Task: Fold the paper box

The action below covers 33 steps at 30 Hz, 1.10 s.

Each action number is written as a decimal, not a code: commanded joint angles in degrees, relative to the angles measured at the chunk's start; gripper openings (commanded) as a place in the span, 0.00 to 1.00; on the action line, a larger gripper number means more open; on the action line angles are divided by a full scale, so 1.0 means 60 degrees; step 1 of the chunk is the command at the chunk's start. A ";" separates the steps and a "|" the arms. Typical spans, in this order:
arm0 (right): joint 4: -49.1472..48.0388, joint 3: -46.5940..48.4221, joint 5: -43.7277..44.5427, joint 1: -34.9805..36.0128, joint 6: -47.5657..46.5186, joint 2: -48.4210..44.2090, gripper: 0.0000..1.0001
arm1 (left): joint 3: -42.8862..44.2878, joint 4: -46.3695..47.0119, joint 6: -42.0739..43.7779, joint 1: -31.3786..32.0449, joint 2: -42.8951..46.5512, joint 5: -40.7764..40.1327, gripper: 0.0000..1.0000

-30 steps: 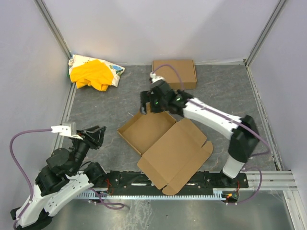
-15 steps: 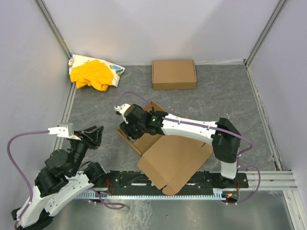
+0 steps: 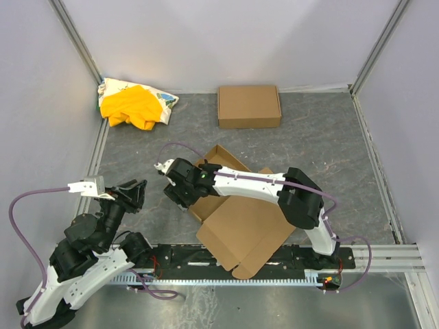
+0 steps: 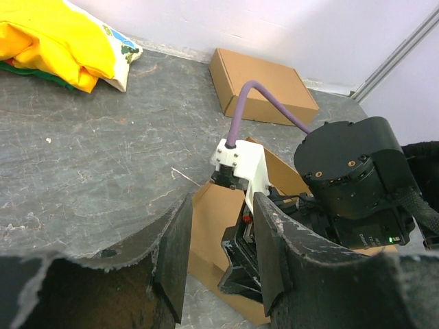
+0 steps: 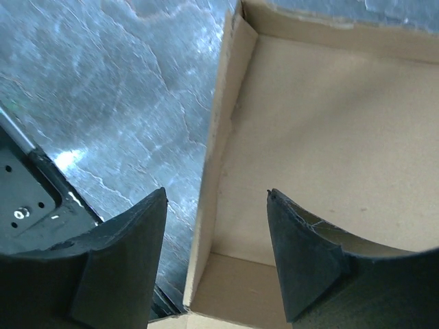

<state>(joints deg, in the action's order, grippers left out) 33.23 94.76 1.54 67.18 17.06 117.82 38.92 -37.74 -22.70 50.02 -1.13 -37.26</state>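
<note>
Your box [image 3: 243, 223] lies open at desk [image 3: 329, 144] centre, lid toward 5 o'clock. Right fingers [image 5: 120, 264] spread wide, straddling the wall by its 9 o'clock corner. Left fingers [image 4: 171, 250] part open, empty, at 8 o'clock.

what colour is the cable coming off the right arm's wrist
Purple. The cable shows best in the left wrist view, looping up from the white wrist housing.

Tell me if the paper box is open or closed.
Open. The paper box has its lid lying flat toward the arm bases; the right wrist view looks straight into its uncovered tray.
</note>
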 commanded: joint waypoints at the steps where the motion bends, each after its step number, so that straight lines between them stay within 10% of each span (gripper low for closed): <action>1: -0.0149 0.0896 0.0093 0.0131 -0.0138 0.0239 0.68 | -0.0018 -0.0024 -0.0355 0.0029 -0.0028 -0.0267 0.48; 15: 0.0199 0.1353 -0.0353 0.0156 -0.1829 0.0782 0.55 | -0.0011 -0.0134 -0.0481 0.0009 -0.0116 -0.0471 0.48; 23: 0.0768 0.0995 -0.1243 0.0162 -0.3451 0.0697 0.09 | -0.0026 -0.0140 -0.0494 -0.0005 -0.0164 -0.0478 0.48; 33: 0.0769 -0.2065 -0.2166 0.0150 -0.7891 -0.1885 0.02 | 0.0019 -0.0181 -0.0545 -0.0009 -0.0038 -0.0549 0.48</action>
<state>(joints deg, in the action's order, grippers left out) 34.98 90.56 -7.40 67.90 -14.90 115.26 38.92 -39.40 -24.60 50.02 -1.34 -39.00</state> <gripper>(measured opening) 0.026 0.479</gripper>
